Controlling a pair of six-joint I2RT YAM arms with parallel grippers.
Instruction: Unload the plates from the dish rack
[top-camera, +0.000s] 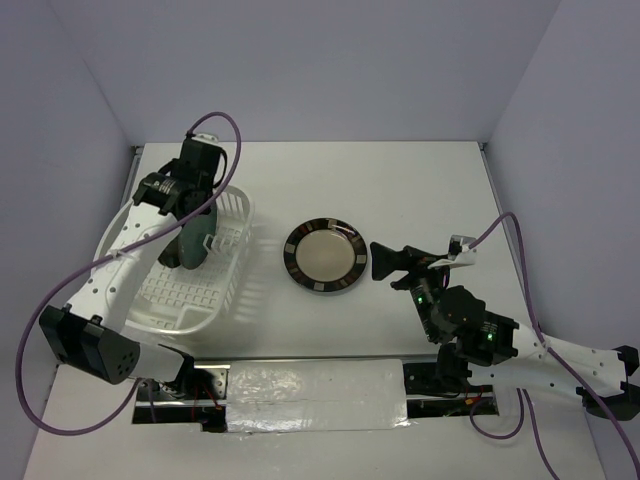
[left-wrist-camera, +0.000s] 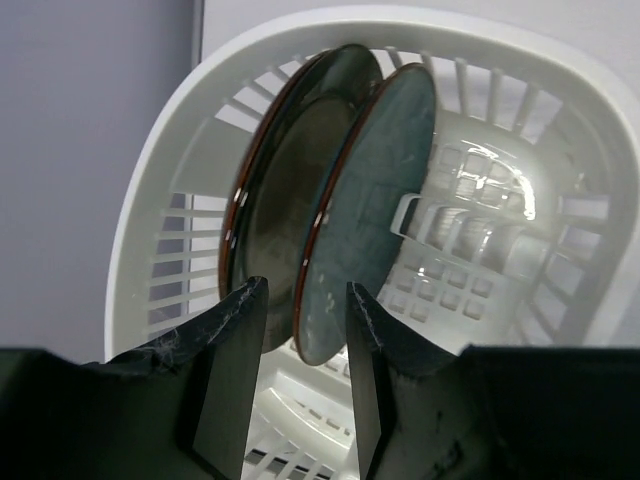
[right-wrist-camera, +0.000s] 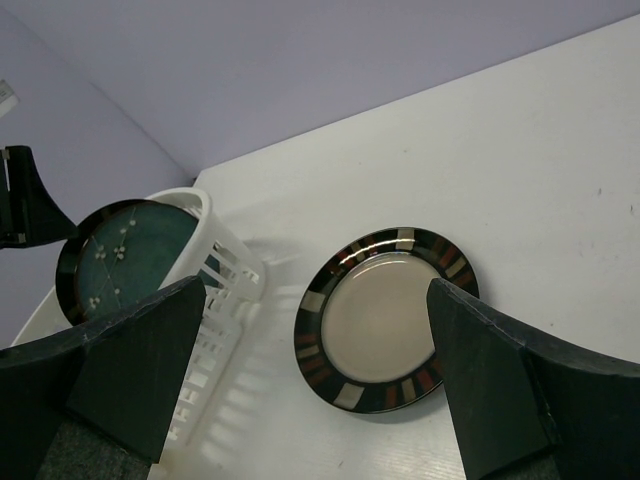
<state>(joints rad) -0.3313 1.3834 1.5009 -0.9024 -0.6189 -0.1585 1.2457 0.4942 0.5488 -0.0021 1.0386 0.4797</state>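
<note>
The white dish rack (top-camera: 225, 290) stands at the left of the table. A dark teal plate (top-camera: 190, 245) stands on edge in it. In the left wrist view the teal plate (left-wrist-camera: 375, 200) stands next to a second dark plate with a red-brown rim (left-wrist-camera: 285, 190) inside the rack (left-wrist-camera: 150, 200). My left gripper (top-camera: 197, 222) is open above them, and the teal plate's edge lies between its fingers (left-wrist-camera: 300, 380) without touching them. The beige plate with the black patched rim (top-camera: 323, 256) lies flat on the table. My right gripper (top-camera: 383, 258) is open and empty just right of it, and hovers over it in its wrist view (right-wrist-camera: 320, 390).
Pale walls close in the table at the left, back and right. A shiny strip (top-camera: 310, 395) runs along the near edge between the arm bases. Purple cables loop from both arms. The right wrist view shows the rack (right-wrist-camera: 225, 270) left of the beige plate (right-wrist-camera: 385, 320).
</note>
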